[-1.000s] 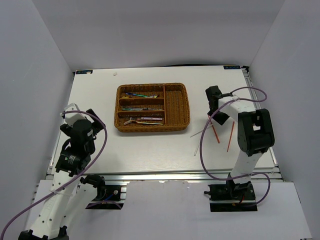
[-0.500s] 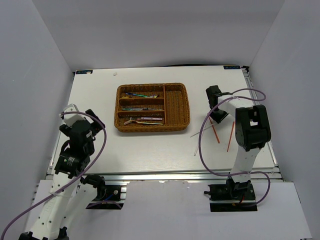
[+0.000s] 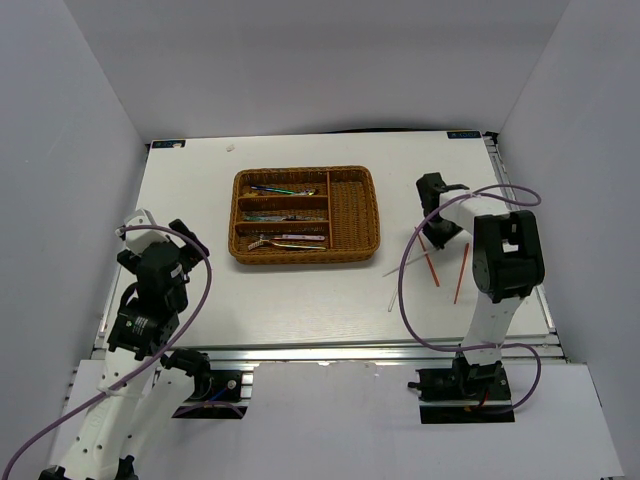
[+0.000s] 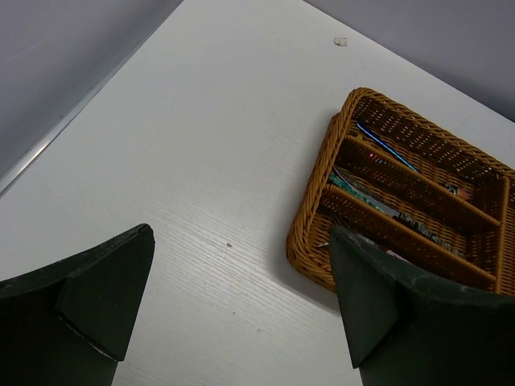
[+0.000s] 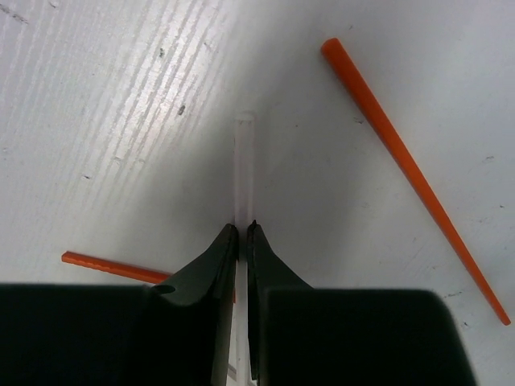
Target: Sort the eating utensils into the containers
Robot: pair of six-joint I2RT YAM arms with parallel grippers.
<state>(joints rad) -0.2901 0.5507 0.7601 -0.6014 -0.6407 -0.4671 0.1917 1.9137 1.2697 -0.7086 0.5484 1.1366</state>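
Observation:
Between the jaws of my right gripper [image 5: 243, 229] lies a white chopstick [image 5: 243, 169], flat on the table; the jaws are shut on it. One orange chopstick [image 5: 410, 173] lies to its right, and the end of another orange chopstick [image 5: 109, 266] shows on the left. From above, the right gripper [image 3: 440, 235] points down at the chopsticks, right of the wicker tray [image 3: 376, 215]. That tray holds several metal utensils [image 3: 285, 190] in its long slots. My left gripper [image 4: 240, 241] hangs open and holds nothing, off the tray's near left corner [image 4: 310, 241].
A second white chopstick [image 3: 394, 296] lies nearer the front edge. Orange chopsticks [image 3: 461, 272] rest beside the right arm's purple cable [image 3: 405, 290]. Grey walls close in the table on three sides. A small white scrap [image 3: 230, 147] lies at the back left.
My right gripper's jaws have closed onto the white chopstick and the right arm has shifted slightly. The left arm has stayed in place, still open.

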